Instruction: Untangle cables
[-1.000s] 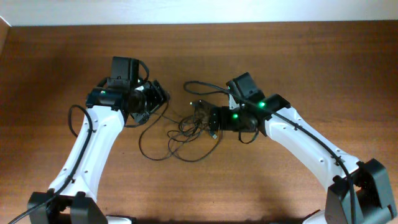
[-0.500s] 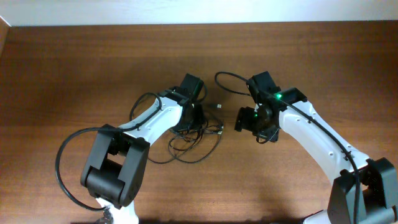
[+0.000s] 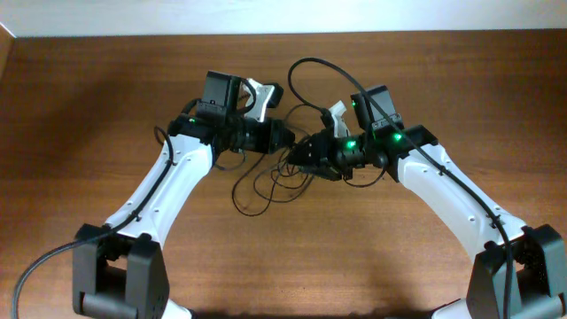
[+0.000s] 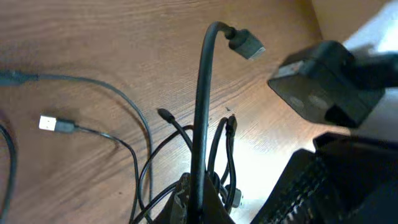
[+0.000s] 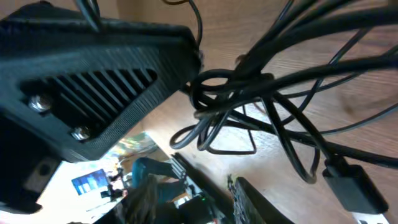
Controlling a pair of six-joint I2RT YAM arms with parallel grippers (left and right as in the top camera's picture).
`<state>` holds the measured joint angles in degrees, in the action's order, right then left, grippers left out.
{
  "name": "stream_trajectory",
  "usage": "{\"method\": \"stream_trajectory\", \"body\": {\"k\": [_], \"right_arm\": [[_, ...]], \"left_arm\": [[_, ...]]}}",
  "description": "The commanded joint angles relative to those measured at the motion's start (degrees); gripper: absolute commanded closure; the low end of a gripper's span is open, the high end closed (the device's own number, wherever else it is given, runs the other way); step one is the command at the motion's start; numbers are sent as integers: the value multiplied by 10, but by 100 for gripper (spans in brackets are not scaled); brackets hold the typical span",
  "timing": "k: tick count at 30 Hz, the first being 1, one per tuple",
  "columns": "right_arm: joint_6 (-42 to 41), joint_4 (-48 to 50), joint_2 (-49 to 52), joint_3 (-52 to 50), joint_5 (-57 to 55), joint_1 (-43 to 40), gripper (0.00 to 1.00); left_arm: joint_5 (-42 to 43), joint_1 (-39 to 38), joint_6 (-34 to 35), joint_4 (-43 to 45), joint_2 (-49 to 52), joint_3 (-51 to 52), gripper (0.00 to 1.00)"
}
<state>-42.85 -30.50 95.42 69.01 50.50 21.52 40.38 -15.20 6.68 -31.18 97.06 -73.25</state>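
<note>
cables [image 5: 230,84], thin, black, knotted together

- From overhead, you look straight down on the brown wooden table [image 3: 80,106], far enough off to take in its whole width.
- Your left wrist view sits close above the tangle of thin black cables [image 4: 199,137], facing down onto the table.
- Your right wrist view is closer still and tilted, and all three views share that tangle.

arms [image 3: 168,190]: white links, black joints | green wrist LEDs [image 3: 350,143] | black wrist cable [image 3: 310,60]
</note>
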Motion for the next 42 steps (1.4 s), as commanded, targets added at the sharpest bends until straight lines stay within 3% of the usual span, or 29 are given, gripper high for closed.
{"method": "stream_trajectory", "body": {"k": [1, 4, 9, 10, 12, 13, 15, 19, 23, 24, 25, 27, 28, 31, 33, 35, 36, 38, 41, 42], "right_arm": [[-90, 14, -4, 4, -23, -13, 60], [-207, 22, -4, 4, -104, -24, 60], [-362, 58, 21, 4, -103, -21, 61], [-379, 75, 23, 4, -91, -15, 65], [-393, 85, 24, 4, -92, 0, 91], [-390, 83, 24, 4, -92, 5, 96], [-273, 75, 24, 4, -80, 18, 96], [2, -24, 2, 4, -52, 25, 96], [118, -25, -59, 4, -43, 25, 96], [123, -22, -69, 4, -54, 24, 96], [122, -12, -70, 4, -61, 24, 96], [122, -12, -69, 4, -64, 24, 96], [112, -12, -69, 4, -80, 24, 96], [44, -12, -69, 4, -136, 24, 96], [63, -5, -69, 4, -138, 24, 96], [151, 7, -69, 4, -148, 25, 96], [150, 8, -69, 4, -148, 25, 96], [150, 9, -69, 4, -148, 25, 96], [150, 5, -69, 4, -148, 25, 96], [150, 0, -69, 4, -148, 25, 96]], "left_arm": [[23, 9, -78, 1, -13, -10, 100], [56, 25, -78, -1, -13, -10, 100], [105, 29, -78, -1, -13, -10, 100], [105, 29, -78, -1, -13, -10, 100], [104, 29, -78, -1, -13, -10, 100], [104, 29, -78, 3, -13, -10, 100], [67, 46, -42, 20, -13, -10, 100], [-170, 121, 146, 20, -13, -10, 100], [-209, 151, 150, -5, -13, -10, 99], [-203, 149, 150, -16, -13, -10, 95], [-156, 141, 150, -36, -13, -10, 71], [-93, 126, 147, -64, -13, -10, 12], [-70, 119, 147, -83, -13, -10, 0], [17, 102, 148, -142, -13, -10, 2], [34, 96, 176, -167, -13, -10, 21], [34, 89, 209, -193, -13, -9, 33], [34, 84, 247, -211, -13, -9, 43], [34, 59, 311, -232, -13, -9, 30], [26, 12, 455, -232, -13, -9, 43], [5, 6, 519, -231, -13, -9, 56]]}}
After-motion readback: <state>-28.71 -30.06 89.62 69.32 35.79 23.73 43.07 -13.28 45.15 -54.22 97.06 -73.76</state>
